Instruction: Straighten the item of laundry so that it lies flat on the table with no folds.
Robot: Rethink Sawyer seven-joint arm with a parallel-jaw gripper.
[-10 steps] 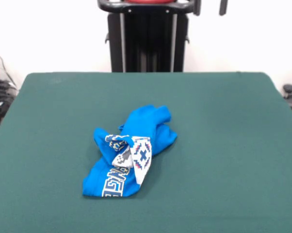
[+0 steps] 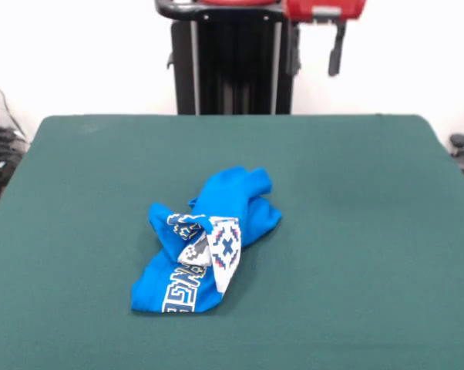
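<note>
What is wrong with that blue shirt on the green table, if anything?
The T-shirt is crumpled into a bundle near the middle of the table, with its white graphic folded over on itself. Nothing looks spilled or damaged.

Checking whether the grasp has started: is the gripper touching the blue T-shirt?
Apart. The front view shows the gripper high at the top edge, with bare table between it and the crumpled T-shirt.

A single camera looks across the green table (image 2: 355, 231) from its near side, raised a little and tilted down. It sits close enough that the table's front edge is cut off, and faces a white wall (image 2: 78, 54).
</note>
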